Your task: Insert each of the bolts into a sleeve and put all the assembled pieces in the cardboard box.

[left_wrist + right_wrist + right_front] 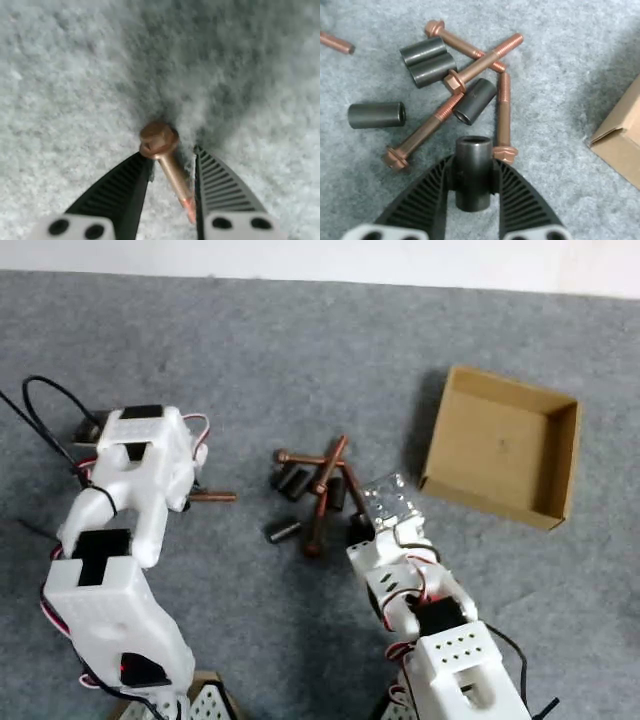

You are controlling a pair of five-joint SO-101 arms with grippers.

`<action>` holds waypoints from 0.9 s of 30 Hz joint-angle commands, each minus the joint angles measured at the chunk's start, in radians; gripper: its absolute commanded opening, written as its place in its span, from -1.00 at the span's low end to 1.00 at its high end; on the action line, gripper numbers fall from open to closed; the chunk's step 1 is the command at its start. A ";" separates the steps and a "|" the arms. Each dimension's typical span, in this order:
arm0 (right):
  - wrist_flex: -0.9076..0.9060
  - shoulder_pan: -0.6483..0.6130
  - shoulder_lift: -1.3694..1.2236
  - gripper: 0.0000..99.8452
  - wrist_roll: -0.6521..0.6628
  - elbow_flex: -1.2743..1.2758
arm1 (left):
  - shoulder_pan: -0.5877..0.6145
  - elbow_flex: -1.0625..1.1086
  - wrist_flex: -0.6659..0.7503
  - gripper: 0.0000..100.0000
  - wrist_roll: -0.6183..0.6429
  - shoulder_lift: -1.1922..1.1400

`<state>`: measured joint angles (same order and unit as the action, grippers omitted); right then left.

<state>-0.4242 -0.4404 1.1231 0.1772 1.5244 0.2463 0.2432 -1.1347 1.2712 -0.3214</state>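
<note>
In the high view the left gripper [192,497] sits at about 9 o'clock from the heap of loose bolts [322,495] and loose sleeves [291,481]. It is closing on a bolt [214,497] that lies along the 9-to-3 line, its free end toward 3 o'clock. The right gripper [362,523] is at about 4 o'clock from that bolt and well apart from it, at the heap's 5 o'clock edge, grasping a sleeve [358,530]. Its arm runs off toward 5 o'clock, so the sleeve's long axis likely runs 5 to 11. The cardboard box [500,445] stands empty at 3 o'clock of the heap, nearer the right arm. In the left wrist view the bolt's head [159,139] stands just past the fingertips. The shaft slants back between the two fingers, head against one tip and threaded end by the other's inner face, with the carpet [75,75] beneath. Since the head leads and the threads point back at the wrist, the sleeve probably has to meet the wrist-side end, or the bolt needs turning. In the right wrist view the sleeve [474,150] is clamped between the fingers with its axis along them, its open bore facing out toward the heap and a corner of the box [620,135] off to one side. Bolt and bore do not look in line yet, so the mating turns on swinging one axis onto the other.
</note>
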 commanded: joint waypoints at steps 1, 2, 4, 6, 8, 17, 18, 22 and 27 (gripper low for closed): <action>0.027 0.012 0.019 -0.99 0.012 -0.013 | 0.084 0.002 0.014 -0.75 0.035 0.013; 0.027 0.012 0.019 -0.99 0.012 -0.013 | 0.082 0.002 0.014 -0.75 0.038 0.012; 0.027 0.012 0.019 -0.99 0.012 -0.013 | 0.079 0.002 0.014 -0.75 0.038 0.010; 0.027 0.012 0.019 -0.99 0.012 -0.013 | 0.079 0.002 0.014 -0.75 0.038 0.007; 0.027 0.012 0.019 -0.99 0.012 -0.013 | 0.070 0.002 0.014 -0.82 0.037 0.007; 0.027 0.012 0.019 -0.99 0.012 -0.013 | 0.068 0.007 0.015 -0.99 0.037 0.005; 0.027 0.012 0.019 -0.99 0.012 -0.013 | 0.067 0.008 0.015 -0.99 0.037 0.005; 0.027 0.007 0.019 -0.99 0.012 -0.013 | 0.015 0.008 0.008 -0.99 -0.029 0.018; 0.027 0.005 0.022 -0.99 0.012 -0.013 | -0.045 0.031 0.000 -0.99 -0.175 0.125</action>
<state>-0.4242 -0.4404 1.1231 0.1772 1.5244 0.2447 0.2493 -1.1224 1.1914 -0.3076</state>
